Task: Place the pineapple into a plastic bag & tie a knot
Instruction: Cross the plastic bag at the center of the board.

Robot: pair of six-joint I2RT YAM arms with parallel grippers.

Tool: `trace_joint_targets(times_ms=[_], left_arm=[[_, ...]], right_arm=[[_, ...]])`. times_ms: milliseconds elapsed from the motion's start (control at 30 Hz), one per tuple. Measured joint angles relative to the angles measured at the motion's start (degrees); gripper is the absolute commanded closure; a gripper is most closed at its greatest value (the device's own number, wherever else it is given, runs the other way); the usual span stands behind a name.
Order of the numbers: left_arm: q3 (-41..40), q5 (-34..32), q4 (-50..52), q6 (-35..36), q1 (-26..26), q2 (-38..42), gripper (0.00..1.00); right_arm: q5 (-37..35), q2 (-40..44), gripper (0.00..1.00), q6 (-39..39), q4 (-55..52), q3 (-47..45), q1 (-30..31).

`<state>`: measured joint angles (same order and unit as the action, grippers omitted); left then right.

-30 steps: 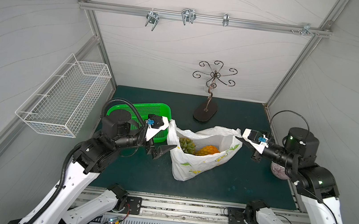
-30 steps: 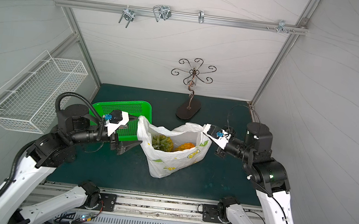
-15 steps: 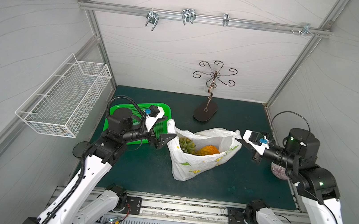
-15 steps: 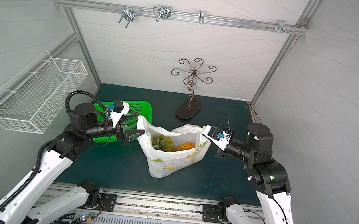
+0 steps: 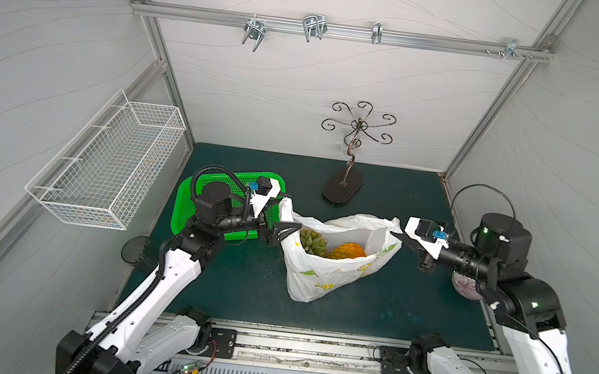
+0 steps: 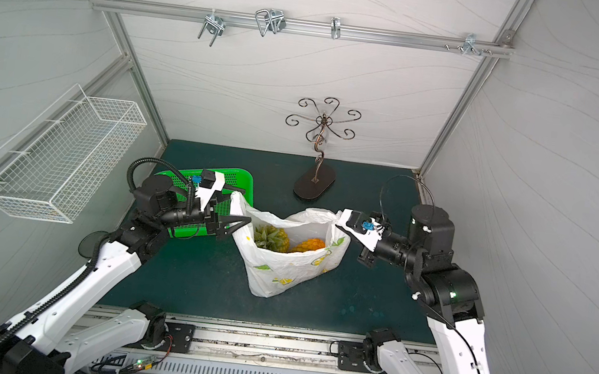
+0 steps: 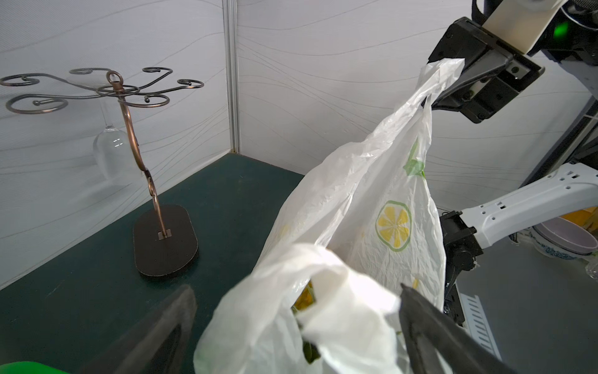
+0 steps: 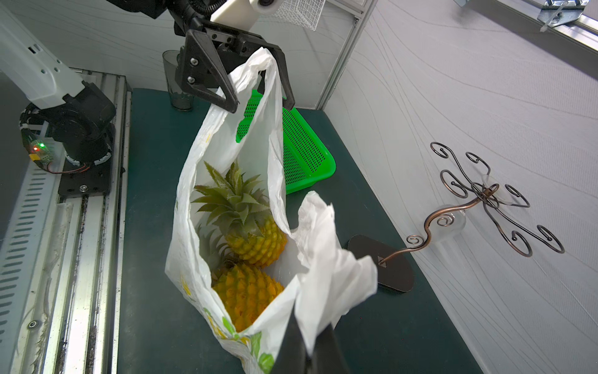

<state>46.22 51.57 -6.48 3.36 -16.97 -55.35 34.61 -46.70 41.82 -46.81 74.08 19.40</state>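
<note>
On the middle of the mat (image 5: pixel 220 283) the bag (image 5: pixel 322 276) sat open with the pineapple (image 5: pixel 349 250) already inside and no knot tied. The right gripper (image 5: pixel 395 234) pinched one handle (image 7: pixel 443 74) tight. The left gripper (image 8: pixel 260 105) straddled the other handle (image 8: pixel 266 64), fingers wide, holding nothing. Closing there looked next, then crossing the handles. A second earlier that gripper sat higher, short of the loop.

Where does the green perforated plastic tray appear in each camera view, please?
In a top view: the green perforated plastic tray lies left of centre, partly under the left arm.
In a top view: the tray sits left of the white plastic bag.
Left wrist: only a green sliver at the frame's edge.
Right wrist: beyond the bag's raised handle.
Shared landmark: the copper wire stand, in all four views.
</note>
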Motion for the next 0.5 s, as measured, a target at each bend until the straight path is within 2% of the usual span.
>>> trace_joint_targets(times_ms=[167, 367, 433, 467, 500], left_arm=[[-0.8, 2.9, -2.8, -1.7, 0.0, -0.2, 0.46], [-0.7, 5.4, -4.0, -1.6, 0.0, -0.3, 0.8], [-0.3, 5.9, -3.2, -0.9, 0.0, -0.4, 0.89], [-0.1, 6.1, -2.8, -0.4, 0.0, -0.4, 0.97], [0.3, 6.1, -2.2, 0.2, 0.0, -0.4, 1.0]], right_arm=[[0.0, 0.0, 1.0, 0.0, 0.0, 0.0, 0.0], [0.2, 0.1, 1.0, -0.3, -0.2, 0.0, 0.0], [0.2, 0.3, 1.0, -0.5, -0.2, 0.0, 0.0], [0.2, 0.4, 1.0, -0.6, -0.2, 0.0, 0.0], [0.1, 0.5, 0.94, -1.0, -0.2, 0.0, 0.0]])
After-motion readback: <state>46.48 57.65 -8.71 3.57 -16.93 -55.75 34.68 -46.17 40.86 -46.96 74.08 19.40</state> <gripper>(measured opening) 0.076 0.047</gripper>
